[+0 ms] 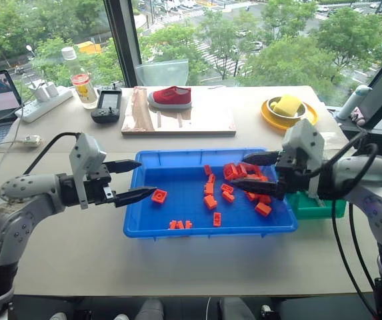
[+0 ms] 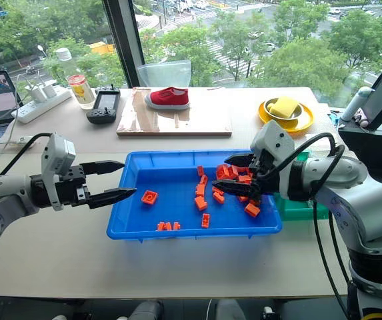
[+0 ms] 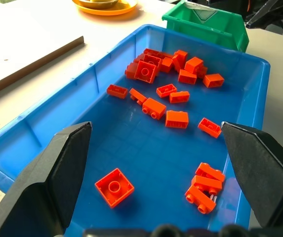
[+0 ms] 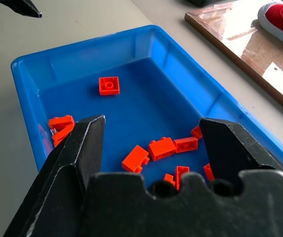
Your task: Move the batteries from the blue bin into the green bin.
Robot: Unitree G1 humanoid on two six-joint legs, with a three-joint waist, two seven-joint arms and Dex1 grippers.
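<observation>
I have both claws hanging over the blue bin (image 1: 144,230) on the counter (image 1: 77,260): the left claw (image 1: 137,180) above its left wall, jaws spread and empty; the right claw (image 1: 263,175) above the brick pile at its right end, jaws likewise apart, nothing between them. The green bin (image 3: 205,24) sits touching the blue bin's right wall. I can pick out only orange bricks (image 3: 176,118); a pale glint under the cluster (image 3: 204,186) by the near wall may be a battery (too small to tell). My plan: bring a claw down there, nudge bricks aside, pinch the cylinder across its middle.
</observation>
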